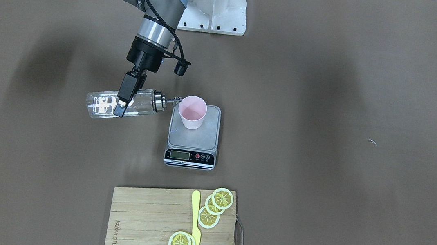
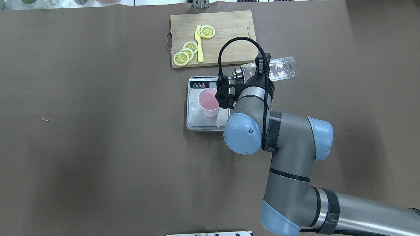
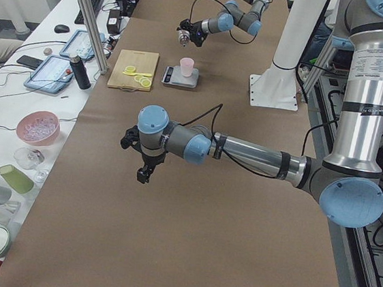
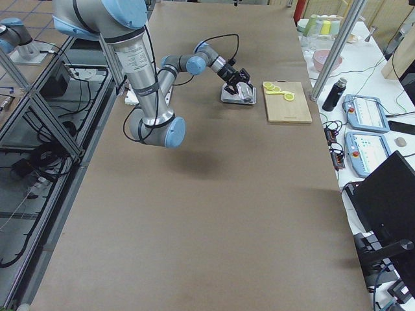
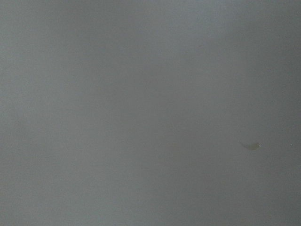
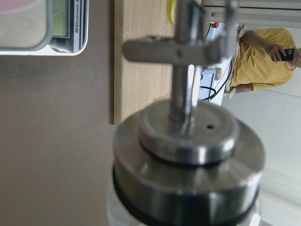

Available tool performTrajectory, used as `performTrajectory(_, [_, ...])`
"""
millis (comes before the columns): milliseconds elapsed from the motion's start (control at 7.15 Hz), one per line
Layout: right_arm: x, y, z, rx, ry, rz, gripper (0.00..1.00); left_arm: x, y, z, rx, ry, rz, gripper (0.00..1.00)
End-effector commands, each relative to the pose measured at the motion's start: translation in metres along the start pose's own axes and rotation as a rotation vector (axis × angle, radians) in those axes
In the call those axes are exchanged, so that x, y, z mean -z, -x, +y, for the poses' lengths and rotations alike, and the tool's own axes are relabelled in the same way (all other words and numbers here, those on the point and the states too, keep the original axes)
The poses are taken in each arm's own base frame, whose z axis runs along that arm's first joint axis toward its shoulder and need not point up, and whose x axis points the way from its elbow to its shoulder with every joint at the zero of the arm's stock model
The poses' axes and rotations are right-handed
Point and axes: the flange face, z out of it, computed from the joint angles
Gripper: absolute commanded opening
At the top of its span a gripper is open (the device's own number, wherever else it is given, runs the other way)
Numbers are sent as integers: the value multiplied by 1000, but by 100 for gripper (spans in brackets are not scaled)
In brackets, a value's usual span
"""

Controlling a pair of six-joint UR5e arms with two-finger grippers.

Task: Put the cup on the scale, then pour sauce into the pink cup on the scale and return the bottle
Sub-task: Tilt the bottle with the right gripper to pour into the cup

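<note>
One worry: right gripper [image 1: 121, 105] is clamping the bottle [image 1: 99, 105] nearly flat, spout barely reaching the rim of the cup [image 1: 192, 112] that's sitting on the scale [image 1: 200, 139], so any wobble is risking drips missing it.
</note>
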Motion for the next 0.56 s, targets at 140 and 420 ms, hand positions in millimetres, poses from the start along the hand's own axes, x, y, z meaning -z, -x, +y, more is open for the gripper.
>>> performTrajectory(140, [2,0,-2,13,2,7,23,2,2,1,7,-5,11,99])
performTrajectory(420, [5,-3,-4,45,27,16,23,3,3,1,8,-6,11,99])
